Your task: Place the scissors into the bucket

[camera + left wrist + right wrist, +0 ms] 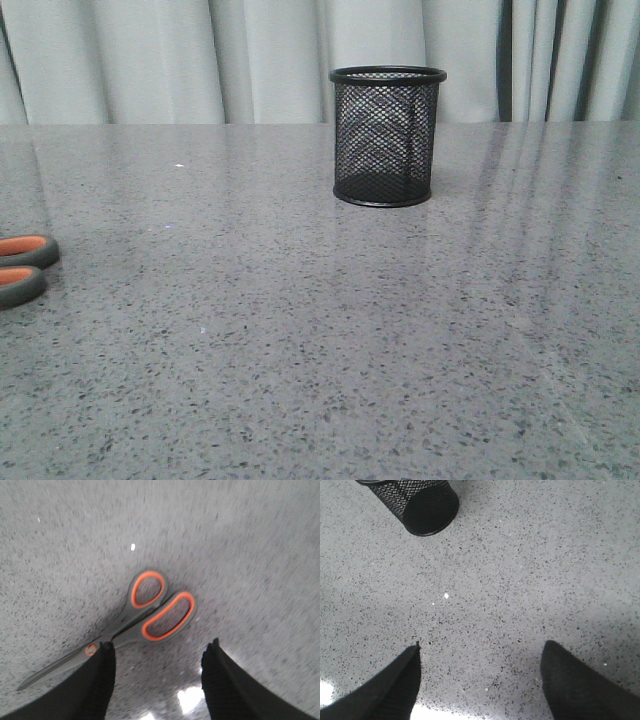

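Scissors (131,624) flat on table, grey loops w/ orange lining, blades closed.

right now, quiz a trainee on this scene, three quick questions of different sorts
1. True or false: the scissors already stand inside the bucket.
2. Which gripper hangs over the scissors? A left B right
3. Fill in: the left gripper has its jaws ____.

Key: 1 false, they lie flat on the table, near its left edge in the front view, apart from the bucket. 2 A; the right gripper is over bare table. 3 open.
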